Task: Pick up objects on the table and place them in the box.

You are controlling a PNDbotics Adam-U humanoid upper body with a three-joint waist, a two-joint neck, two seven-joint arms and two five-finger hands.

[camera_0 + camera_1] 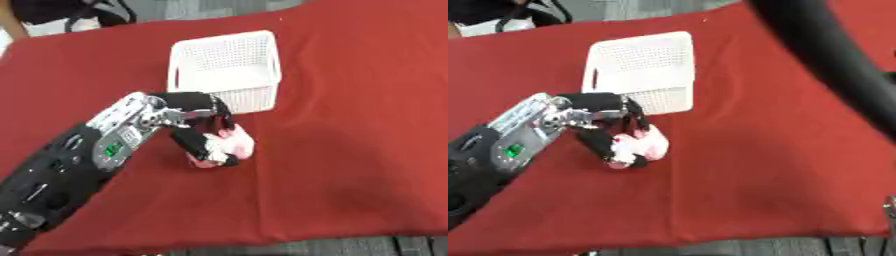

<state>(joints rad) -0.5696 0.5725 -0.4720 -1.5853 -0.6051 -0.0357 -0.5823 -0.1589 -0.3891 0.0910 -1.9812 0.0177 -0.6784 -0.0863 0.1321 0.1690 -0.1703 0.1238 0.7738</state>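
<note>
Pink-white object (229,146) gripped in my left hand (203,137), just below white box (227,67); only right eye view shows my right arm (833,65).

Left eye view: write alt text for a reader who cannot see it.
The left robot hand curls round a pink and white object on a red tablecloth, just in front of a white perforated box. The right robot hand does not show.
</note>
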